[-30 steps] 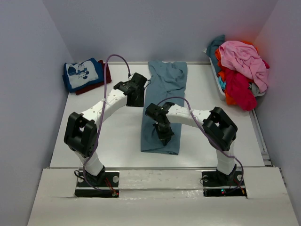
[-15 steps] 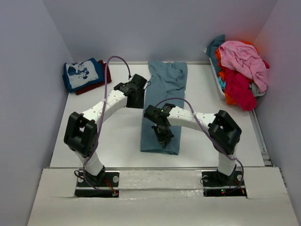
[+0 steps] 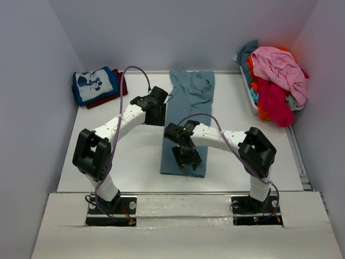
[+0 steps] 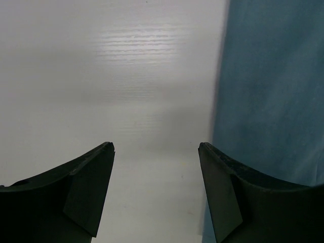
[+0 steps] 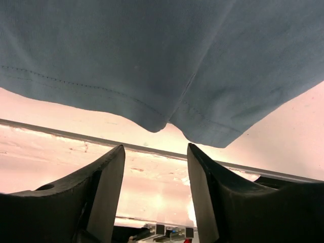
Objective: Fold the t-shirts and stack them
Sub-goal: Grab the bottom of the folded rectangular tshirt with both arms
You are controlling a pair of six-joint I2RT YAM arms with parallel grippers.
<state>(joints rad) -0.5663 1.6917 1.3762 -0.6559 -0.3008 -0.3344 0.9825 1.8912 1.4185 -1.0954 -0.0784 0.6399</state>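
Note:
A plain slate-blue t-shirt [image 3: 188, 113] lies folded into a long strip down the middle of the table. My right gripper [image 3: 186, 162] hangs over its near end, open, with nothing between its fingers. In the right wrist view the shirt's hem [image 5: 162, 55] sits just beyond the open right gripper [image 5: 155, 147]. My left gripper [image 3: 158, 116] stands open beside the shirt's left edge. The left wrist view has bare table between the fingers of the left gripper [image 4: 156, 147], and the shirt [image 4: 273, 91] to the right. At the back left, a blue cartoon-print shirt [image 3: 94, 83] lies folded on a dark red one [image 3: 119, 89].
A white bin [image 3: 250, 90] at the back right holds a heap of loose shirts: pink [image 3: 277, 65], red [image 3: 275, 102], orange [image 3: 262, 114] and teal [image 3: 248, 51]. Grey walls close in the table on three sides. A metal rail [image 3: 178, 192] runs along the near edge.
My right gripper went from shut to open and slid a little toward the near end of the slate-blue shirt. The left arm has not moved.

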